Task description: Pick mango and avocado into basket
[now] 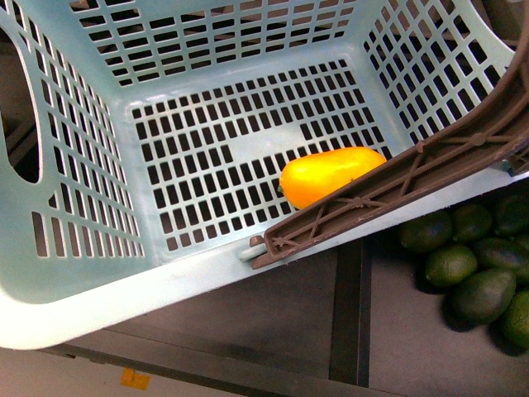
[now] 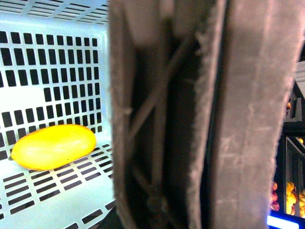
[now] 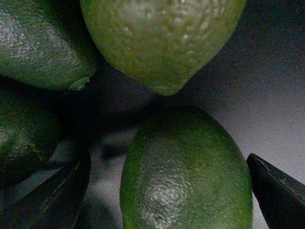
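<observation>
The mango (image 1: 331, 174) lies in the basket (image 1: 74, 289), which tilts near the avocado pile (image 1: 471, 265), likely to shorten the carry. Right jaws stand wide astride one avocado (image 3: 186, 176) on the surface (image 3: 267, 95). Left jaws: cannot tell.

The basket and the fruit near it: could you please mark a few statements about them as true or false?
1. The mango lies inside the basket. True.
2. An avocado lies in the basket too. False: only the mango is in it; the avocados lie outside, beside it.
3. The right hand is open, with one avocado between its fingers. True.
4. The basket's handle is white. False: it is brown.
</observation>
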